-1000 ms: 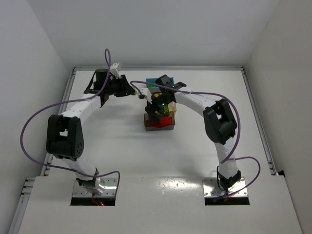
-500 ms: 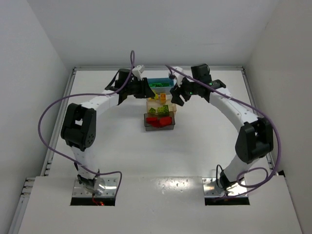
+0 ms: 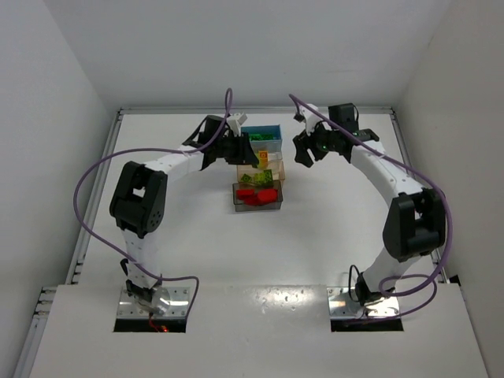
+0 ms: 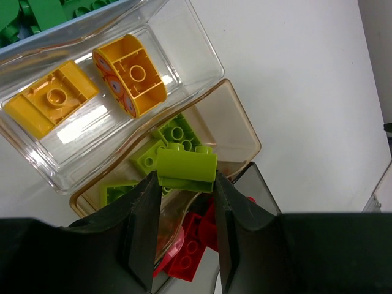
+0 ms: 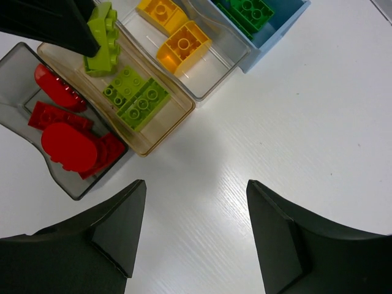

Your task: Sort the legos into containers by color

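Note:
My left gripper [image 4: 186, 179] is shut on a lime-green lego [image 4: 187, 169] and hangs over the pale tan container [image 4: 240, 130], which holds more lime-green legos [image 4: 177, 133]. In the right wrist view that held lego [image 5: 103, 35] shows above the tan container [image 5: 164, 127]. A clear container [image 4: 202, 46] holds two yellow legos [image 4: 130, 73]. Red legos [image 5: 68, 144] lie in the smoky grey container [image 5: 18, 58], and dark green ones [image 5: 248, 12] in the blue container [image 5: 278, 32]. My right gripper [image 5: 196, 184] is open and empty over bare table, right of the containers.
The four containers stand in a tight row in the middle of the white table [image 3: 181, 220], the blue one [image 3: 264, 128] farthest and the grey one [image 3: 258, 208] nearest. White walls enclose the table on three sides. Purple cables loop over both arms.
My left gripper has swung right from the table's left part to above the containers, carrying the lime-green lego. My right gripper has pulled away from the containers to the right.

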You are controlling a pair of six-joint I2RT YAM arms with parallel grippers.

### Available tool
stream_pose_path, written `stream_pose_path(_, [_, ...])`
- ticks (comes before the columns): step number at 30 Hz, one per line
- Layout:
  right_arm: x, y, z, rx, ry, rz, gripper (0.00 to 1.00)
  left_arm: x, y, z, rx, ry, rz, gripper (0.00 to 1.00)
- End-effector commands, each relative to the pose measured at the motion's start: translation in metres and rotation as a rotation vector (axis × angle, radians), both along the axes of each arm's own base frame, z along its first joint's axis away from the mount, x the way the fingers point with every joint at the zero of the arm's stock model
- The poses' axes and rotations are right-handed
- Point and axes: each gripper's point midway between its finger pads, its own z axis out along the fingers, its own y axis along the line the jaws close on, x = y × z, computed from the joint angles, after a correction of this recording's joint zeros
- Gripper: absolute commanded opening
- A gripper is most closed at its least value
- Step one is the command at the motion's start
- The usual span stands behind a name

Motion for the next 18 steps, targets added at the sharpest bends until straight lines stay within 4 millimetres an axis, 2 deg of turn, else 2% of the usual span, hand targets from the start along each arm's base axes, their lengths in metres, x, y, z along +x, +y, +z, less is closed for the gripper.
stream_pose_path(1, [0.014,-0.004,0.012,0.020,-0.047,-0.029,0.67,-0.005,-0.006,0.014,-0.006,-0.041,-0.025,0.32])
stream_pose_path(3, [0.014,-0.003,0.012,0.025,-0.042,-0.035,0.67,-0.011,-0.003,0.019,-0.006,-0.040,-0.025,0.37])
stream_pose_path(4, [0.016,-0.003,0.011,0.025,-0.041,-0.035,0.67,-0.014,-0.001,0.011,0.006,-0.025,-0.018,0.42])
stream_pose_path(5, [0.016,-0.003,0.011,0.025,-0.041,-0.035,0.67,-0.015,0.001,0.013,0.010,-0.029,-0.010,0.50])
stream_pose_path(6, [0.016,-0.003,0.011,0.025,-0.041,-0.035,0.67,-0.018,0.003,0.006,0.023,-0.016,-0.015,0.53])
stream_pose_path(7, [0.018,-0.001,0.011,0.031,-0.039,-0.028,0.67,-0.017,0.004,0.011,0.024,-0.029,-0.006,0.59])
stream_pose_path(10, [0.022,0.000,0.012,0.038,-0.043,-0.034,0.69,-0.016,0.006,0.020,0.023,-0.049,0.003,0.70])
stream_pose_path(13, [0.022,0.000,0.012,0.038,-0.043,-0.034,0.69,-0.015,0.006,0.026,0.020,-0.074,-0.002,0.73])
stream_pose_path(16, [0.023,0.001,0.013,0.047,-0.045,-0.041,0.69,-0.017,-0.003,0.069,-0.052,-0.185,-0.054,0.73])
stream_pose_path(17, [0.023,0.001,0.011,0.055,-0.040,-0.048,0.69,-0.017,-0.006,0.098,-0.107,-0.256,-0.054,0.73])
stream_pose_path(18, [0.022,0.002,0.011,0.063,-0.032,-0.057,0.69,-0.020,-0.006,0.109,-0.125,-0.289,-0.062,0.73])
